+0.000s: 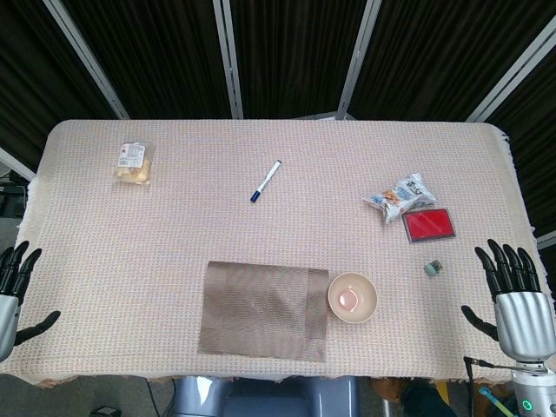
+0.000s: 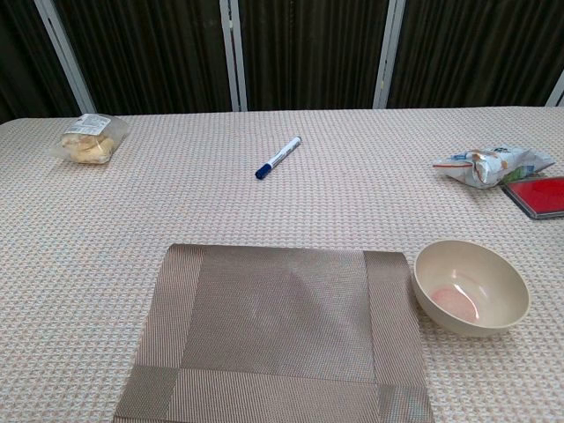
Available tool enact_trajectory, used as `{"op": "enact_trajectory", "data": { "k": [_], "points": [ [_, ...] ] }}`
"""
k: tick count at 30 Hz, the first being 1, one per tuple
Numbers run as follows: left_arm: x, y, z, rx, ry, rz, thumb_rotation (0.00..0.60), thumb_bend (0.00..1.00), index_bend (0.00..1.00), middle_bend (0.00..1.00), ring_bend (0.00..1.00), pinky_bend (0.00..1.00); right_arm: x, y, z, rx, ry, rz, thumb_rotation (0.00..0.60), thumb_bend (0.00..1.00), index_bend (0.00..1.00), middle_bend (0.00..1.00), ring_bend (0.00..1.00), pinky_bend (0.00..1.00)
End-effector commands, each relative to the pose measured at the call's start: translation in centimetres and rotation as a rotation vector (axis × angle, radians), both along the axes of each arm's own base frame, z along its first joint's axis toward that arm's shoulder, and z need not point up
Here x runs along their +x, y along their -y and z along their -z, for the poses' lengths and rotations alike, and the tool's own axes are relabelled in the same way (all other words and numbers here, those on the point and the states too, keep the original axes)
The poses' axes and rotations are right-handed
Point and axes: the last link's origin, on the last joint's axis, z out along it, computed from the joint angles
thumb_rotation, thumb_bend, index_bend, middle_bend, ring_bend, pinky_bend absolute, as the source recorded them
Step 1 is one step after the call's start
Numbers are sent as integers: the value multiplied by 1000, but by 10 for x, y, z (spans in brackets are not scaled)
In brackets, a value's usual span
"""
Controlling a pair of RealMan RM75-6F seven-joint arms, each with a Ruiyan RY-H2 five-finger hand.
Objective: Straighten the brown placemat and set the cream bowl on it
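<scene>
The brown placemat [image 1: 263, 310] [image 2: 282, 335] lies flat at the table's near middle, its edges close to square with the table front. The cream bowl [image 1: 352, 297] [image 2: 471, 286] stands upright on the cloth just right of the mat, touching or nearly touching its right edge. My left hand [image 1: 16, 291] hovers at the table's left edge, fingers spread, holding nothing. My right hand [image 1: 514, 291] is at the right edge, fingers spread and empty too. Both hands are far from mat and bowl. Neither hand shows in the chest view.
A blue-capped pen [image 1: 266, 181] [image 2: 278, 157] lies mid-table. A bagged snack [image 1: 134, 162] [image 2: 86, 138] sits far left. At right are a snack packet [image 1: 400, 196] [image 2: 490, 165], a red pad [image 1: 428, 224] [image 2: 538, 195] and a small grey-green object [image 1: 433, 268].
</scene>
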Motion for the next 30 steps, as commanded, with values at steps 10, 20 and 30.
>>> {"op": "enact_trajectory", "data": {
  "k": [10,20,30],
  "points": [
    [4,-5,2,-11,14,12,600,0,0,0,0,0,1,7,31,225,38,-37,600,0,113,0,0,0],
    [2,-13,9,-22,-11,-28,600,0,0,0,0,0,11,24,77,549,13,-132,600,0,426,0,0,0],
    [-6,-17,7,0,-19,-75,600,0,0,0,0,0,23,38,128,659,-15,-123,600,16,428,0,0,0]
  ]
}}
